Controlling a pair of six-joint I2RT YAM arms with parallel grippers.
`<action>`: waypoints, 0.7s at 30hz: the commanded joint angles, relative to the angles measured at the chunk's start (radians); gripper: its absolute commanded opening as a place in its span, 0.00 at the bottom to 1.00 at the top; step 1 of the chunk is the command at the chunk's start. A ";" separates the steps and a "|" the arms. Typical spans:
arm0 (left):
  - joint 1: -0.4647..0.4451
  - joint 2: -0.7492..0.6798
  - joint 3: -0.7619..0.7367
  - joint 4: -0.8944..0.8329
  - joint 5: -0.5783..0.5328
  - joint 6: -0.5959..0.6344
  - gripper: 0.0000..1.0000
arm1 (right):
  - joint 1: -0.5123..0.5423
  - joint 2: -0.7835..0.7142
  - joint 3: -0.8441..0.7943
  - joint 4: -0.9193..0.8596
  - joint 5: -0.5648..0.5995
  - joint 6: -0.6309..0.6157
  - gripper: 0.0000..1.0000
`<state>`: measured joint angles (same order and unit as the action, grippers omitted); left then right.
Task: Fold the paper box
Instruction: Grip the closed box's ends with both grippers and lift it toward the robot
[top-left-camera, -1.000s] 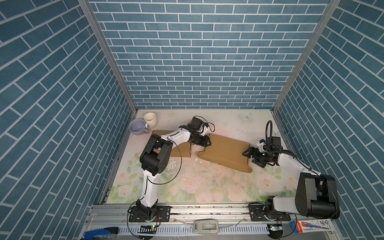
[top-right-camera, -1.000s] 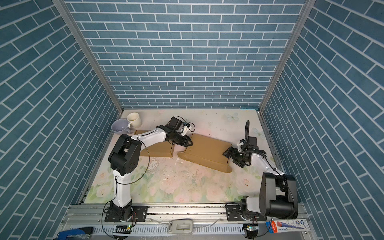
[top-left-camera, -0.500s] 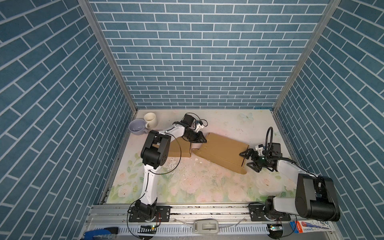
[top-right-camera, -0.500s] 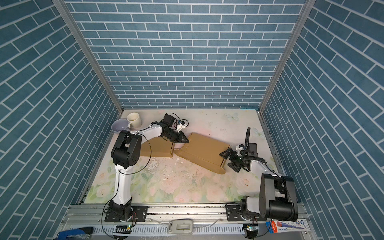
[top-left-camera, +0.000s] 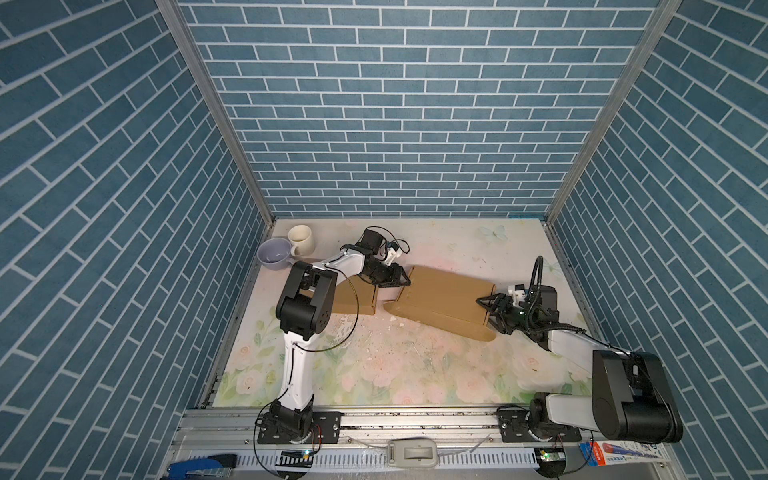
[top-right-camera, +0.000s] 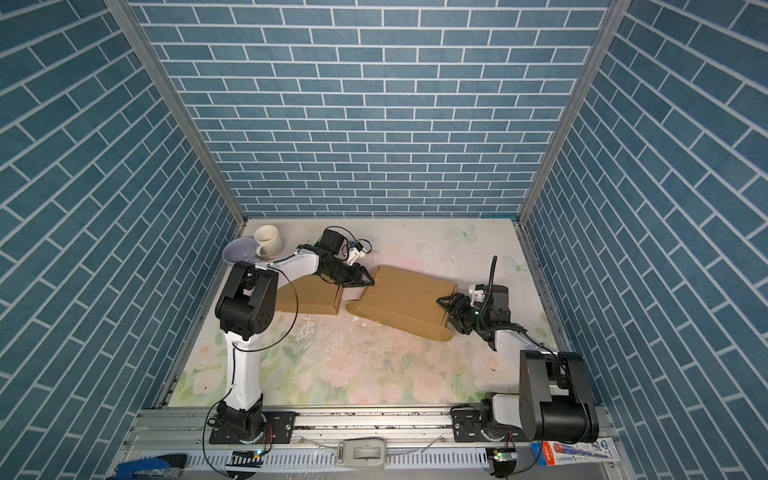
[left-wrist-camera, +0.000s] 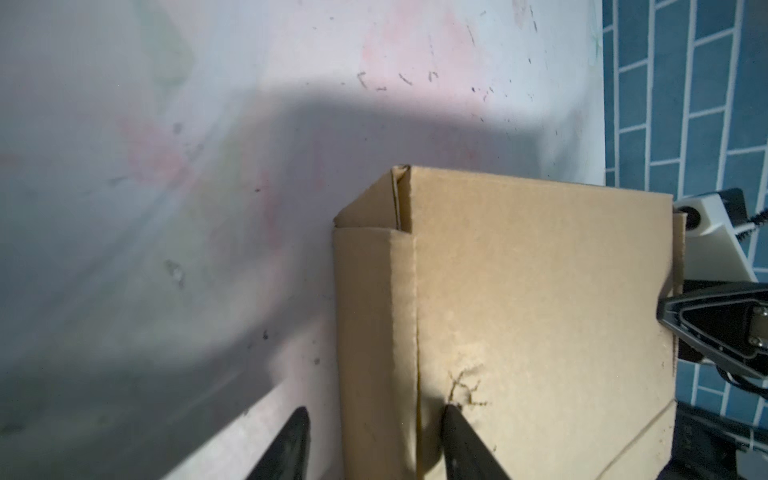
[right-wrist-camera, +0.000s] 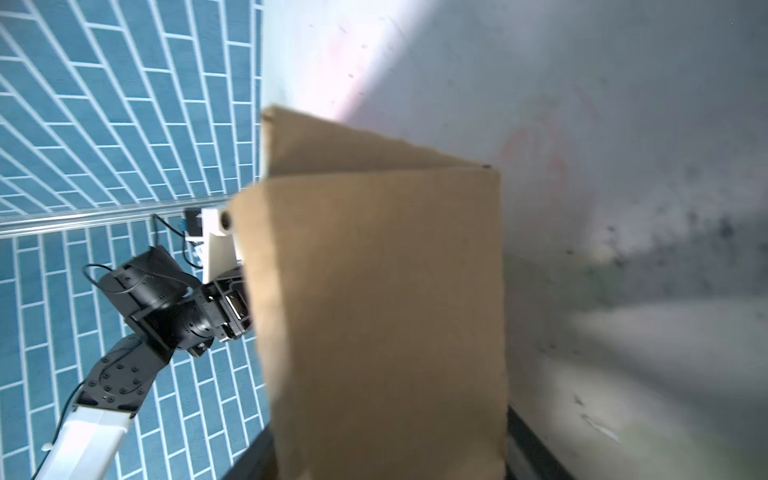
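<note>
The paper box (top-left-camera: 444, 297) is lying near the middle of the surface (top-left-camera: 415, 374), partly formed. Its long axis is running across from the left arm (top-left-camera: 345, 264) to the right arm (top-left-camera: 569, 345) and slanting a little: the left end is sitting farther back and the right end nearer the front rail. Each arm is meeting one short end, so neither is nearer overall. The coming fold is probably turning on that line-up, with the box lying squarely between the two sets of jaws. In the left wrist view the left jaws are standing open, straddling the box's end wall: one fingertip (left-wrist-camera: 457, 432) is resting on the top panel by the crease, while the other fingertip (left-wrist-camera: 297, 440) is hanging just clear of the cardboard. The right jaws are bracketing the opposite end, with cardboard filling the right wrist view — whether they are pressing on it I cannot tell. A second cardboard piece (top-left-camera: 353, 299) is lying under the left arm, just beside the box's left end. A mug (top-left-camera: 300, 240) and a bowl (top-left-camera: 272, 254) are sitting together in the far left corner, well apart from the box. The surface is showing a faded floral print with small white scraps in front of the box, and blue brick walls (top-left-camera: 395, 104) are closing in the room on three sides.
</note>
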<state>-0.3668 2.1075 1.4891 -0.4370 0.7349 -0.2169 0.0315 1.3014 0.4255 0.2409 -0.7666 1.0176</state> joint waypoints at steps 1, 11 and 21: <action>-0.003 -0.143 -0.041 0.021 -0.046 -0.002 0.59 | -0.015 -0.041 0.034 -0.001 -0.009 0.088 0.61; -0.322 -0.559 -0.381 0.260 -0.360 0.655 0.83 | -0.048 0.060 0.198 -0.187 -0.163 0.254 0.46; -0.479 -0.484 -0.397 0.353 -0.580 0.945 0.88 | -0.048 0.113 0.242 -0.198 -0.274 0.310 0.43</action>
<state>-0.8227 1.6169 1.0996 -0.1463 0.2474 0.5838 -0.0143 1.4105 0.6151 0.0505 -0.9680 1.2678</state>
